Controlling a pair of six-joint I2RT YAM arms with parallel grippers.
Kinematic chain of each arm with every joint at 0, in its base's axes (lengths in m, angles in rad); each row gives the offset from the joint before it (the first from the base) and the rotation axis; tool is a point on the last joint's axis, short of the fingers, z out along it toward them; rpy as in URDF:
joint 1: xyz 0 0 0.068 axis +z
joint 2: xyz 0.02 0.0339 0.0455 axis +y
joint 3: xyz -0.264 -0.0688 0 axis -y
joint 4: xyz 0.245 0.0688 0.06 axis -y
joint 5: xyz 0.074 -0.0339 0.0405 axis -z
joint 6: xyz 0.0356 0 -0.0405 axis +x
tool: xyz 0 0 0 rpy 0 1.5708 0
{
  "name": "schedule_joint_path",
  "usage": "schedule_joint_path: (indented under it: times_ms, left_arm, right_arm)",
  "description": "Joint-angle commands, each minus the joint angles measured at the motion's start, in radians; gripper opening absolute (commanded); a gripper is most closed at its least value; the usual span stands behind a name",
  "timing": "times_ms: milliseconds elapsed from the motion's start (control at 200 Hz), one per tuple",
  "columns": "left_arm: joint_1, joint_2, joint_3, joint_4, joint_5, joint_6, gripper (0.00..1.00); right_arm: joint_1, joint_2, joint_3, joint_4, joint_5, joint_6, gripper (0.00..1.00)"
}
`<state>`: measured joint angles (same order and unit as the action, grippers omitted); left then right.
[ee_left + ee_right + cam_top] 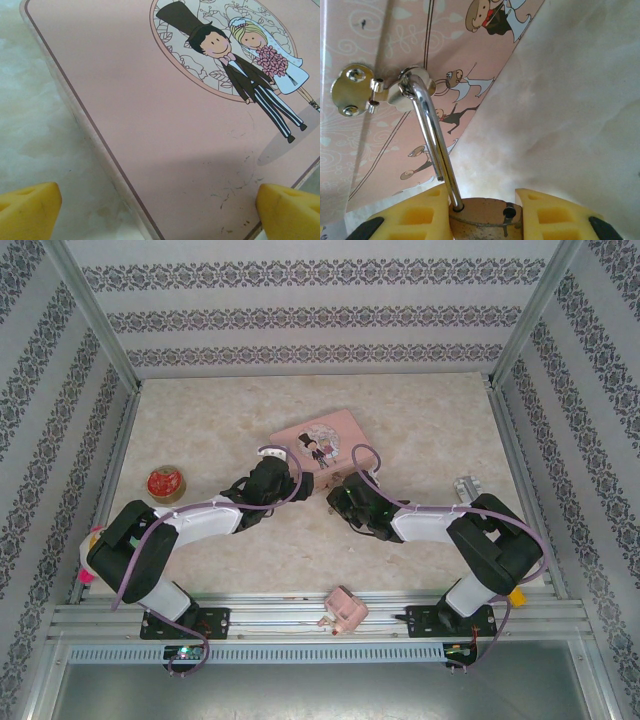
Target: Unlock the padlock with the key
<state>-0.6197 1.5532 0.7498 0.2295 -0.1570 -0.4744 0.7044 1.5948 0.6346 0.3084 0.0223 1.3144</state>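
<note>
The right gripper (pixel 485 212) squeezes the little gold padlock (pixel 479 222) between its yellow fingers, at the middle of the pink tin's front side. The padlock's silver loop hooks through the clasp (pixel 395 90). The left gripper (pixel 159 212) hangs wide open over the tin, holding nothing.

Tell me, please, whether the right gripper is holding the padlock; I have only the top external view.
Observer: Yes. In the right wrist view the right gripper is shut on the padlock, clamping its body.
Operator: Is it hooked through anything?
Observer: Its shackle passes through the silver clasp on the pink tin.
Operator: And the left gripper?
Observer: In the left wrist view the left gripper is open above a corner of the tin's lid, with nothing between its fingers.
</note>
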Motion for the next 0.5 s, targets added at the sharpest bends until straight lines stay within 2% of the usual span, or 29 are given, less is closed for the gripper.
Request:
schedule_joint_path:
  times_ms: [0, 495]
  left_arm:
    - [0.009, 0.006, -0.009, 0.012, -0.003, 0.021, 0.99]
    - [0.010, -0.030, -0.045, 0.002, 0.003, 0.047, 0.99]
  right_arm:
    - [-0.012, -0.030, -0.003, 0.060, 0.069, 0.017, 0.00]
    - [-0.029, -0.006, 0.017, 0.079, 0.089, 0.031, 0.00]
